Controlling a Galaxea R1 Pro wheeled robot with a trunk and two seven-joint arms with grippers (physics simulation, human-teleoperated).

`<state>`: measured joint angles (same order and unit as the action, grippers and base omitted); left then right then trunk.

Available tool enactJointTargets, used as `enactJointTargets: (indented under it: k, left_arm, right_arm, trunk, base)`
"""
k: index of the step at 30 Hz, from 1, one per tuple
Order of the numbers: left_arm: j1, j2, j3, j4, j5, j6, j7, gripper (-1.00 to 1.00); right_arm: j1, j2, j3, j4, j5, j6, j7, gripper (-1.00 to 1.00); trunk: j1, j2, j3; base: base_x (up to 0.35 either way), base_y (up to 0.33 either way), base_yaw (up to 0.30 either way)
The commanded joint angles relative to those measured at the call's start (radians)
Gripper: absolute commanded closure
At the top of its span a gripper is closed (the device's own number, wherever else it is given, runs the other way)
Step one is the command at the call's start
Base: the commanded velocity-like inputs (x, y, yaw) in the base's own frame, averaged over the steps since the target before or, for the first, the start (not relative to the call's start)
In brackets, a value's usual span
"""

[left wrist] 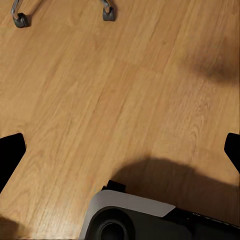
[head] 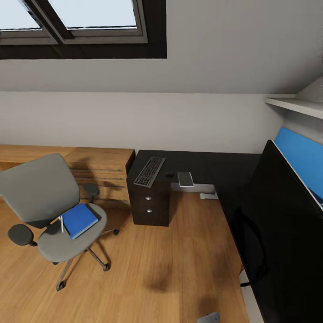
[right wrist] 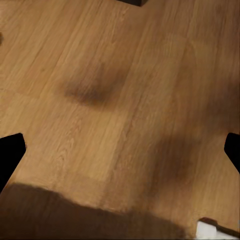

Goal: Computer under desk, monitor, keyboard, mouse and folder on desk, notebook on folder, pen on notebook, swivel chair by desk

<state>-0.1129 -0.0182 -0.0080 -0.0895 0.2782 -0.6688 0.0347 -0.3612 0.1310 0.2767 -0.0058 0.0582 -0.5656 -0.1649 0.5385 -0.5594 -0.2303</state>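
**Workspace survey: folder on chair, both grippers empty**

Grippers first. We find the left gripper (left wrist: pixel 120 150) and the right gripper (right wrist: pixel 120 150) both spread wide over bare wood floor (head: pixel 148 269), with nothing between the fingers; we judge the arms are stowed low for travel.

Nearest on the right stands the monitor (head: pixel 287 224), seen from its black rear, on the desk (head: pixel 224 168). Left of it, well apart from the desk, the swivel chair (head: pixel 45 202) carries the folder (head: pixel 79 220) flat on its seat, so that move is not yet done. Farther off, the keyboard (head: pixel 150 171) lies on the desk above the drawer unit (head: pixel 150 206), with the notebook (head: pixel 185 178) near it. A small dark object between them is too small to identify.

Beyond are a light-wood dresser (head: pixel 101 161), a white sloped wall and a skylight (head: pixel 89 18).
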Motion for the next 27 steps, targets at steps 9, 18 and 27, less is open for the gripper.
enactJointTargets:
  k: [9, 18, 27]
  left_arm:
    - [-0.001, 0.0, -0.001, 0.001, -0.001, -0.003, 0.004, -1.0]
    - [-0.001, -0.002, -0.003, 0.002, -0.001, -0.003, 0.002, -1.0]
    - [-0.001, -0.002, -0.003, 0.002, -0.001, -0.003, 0.003, -1.0]
  right_arm:
    - [-0.001, 0.0, 0.006, 0.001, 0.006, 0.0, -0.01, -1.0]
    - [-0.001, -0.001, 0.006, 0.002, 0.007, 0.0, -0.01, -1.0]
    - [-0.001, -0.001, 0.006, 0.003, 0.008, 0.0, -0.01, -1.0]
  trunk:
    - [0.0, -0.002, -0.016]
    - [0.0, -0.002, -0.026]
    - [0.0, -0.002, -0.032]
  base:
    - [-0.329, 0.0, 0.0]
    - [-0.332, 0.0, 0.0]
    - [-0.333, 0.0, 0.0]
